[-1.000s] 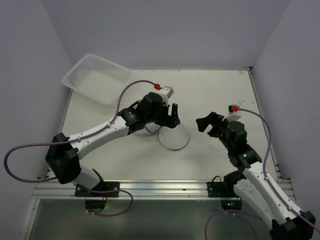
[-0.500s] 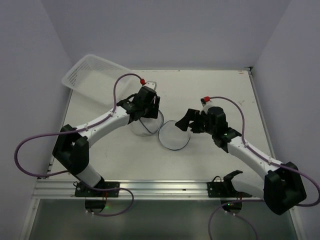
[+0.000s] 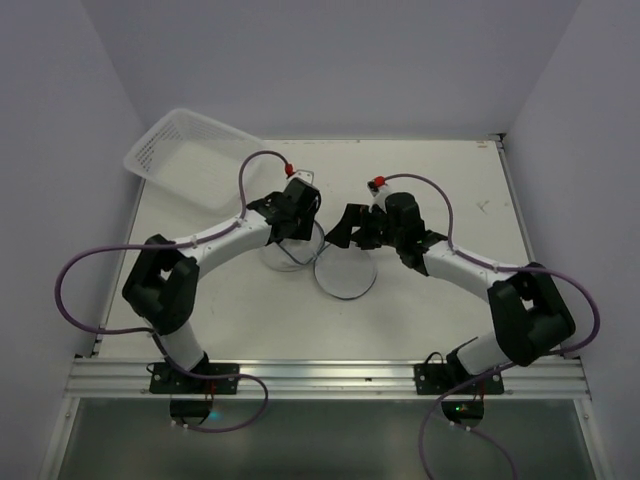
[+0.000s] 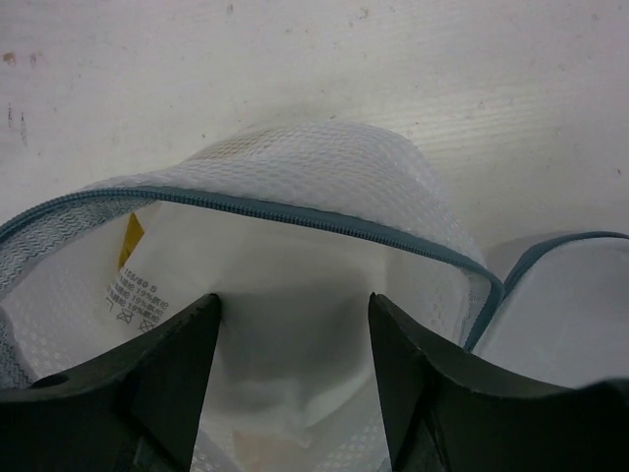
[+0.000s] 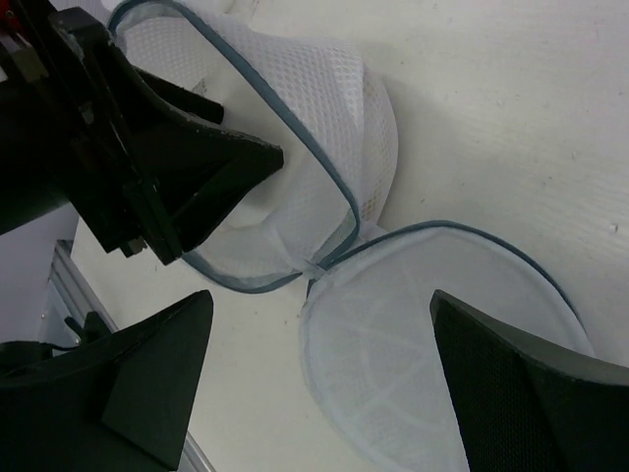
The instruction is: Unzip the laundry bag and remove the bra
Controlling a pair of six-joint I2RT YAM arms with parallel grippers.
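Observation:
The laundry bag (image 3: 345, 272) lies unzipped in two mesh halves with a blue-grey zipper rim. The right half lies flat, and it also shows in the right wrist view (image 5: 452, 354). The left half (image 4: 324, 167) stands as a bowl with white padded cloth, the bra (image 4: 305, 256), inside it. My left gripper (image 4: 295, 305) is open, its fingers down inside that bowl on either side of the cloth. In the top view the left gripper (image 3: 294, 232) covers most of the bowl. My right gripper (image 5: 319, 300) is open wide and empty, hovering over the join of the two halves (image 3: 345, 228).
A white plastic lattice basket (image 3: 195, 155) sits tilted at the table's far left corner. A care label with a yellow mark (image 4: 133, 241) is on the white cloth inside the bowl half. The two arms are close together over the bag. The near table edge has a metal rail (image 3: 320, 378).
My right arm has swung forward and left until its gripper is over the bag. My left gripper has drawn back from the flat half and gone down into the bowl half.

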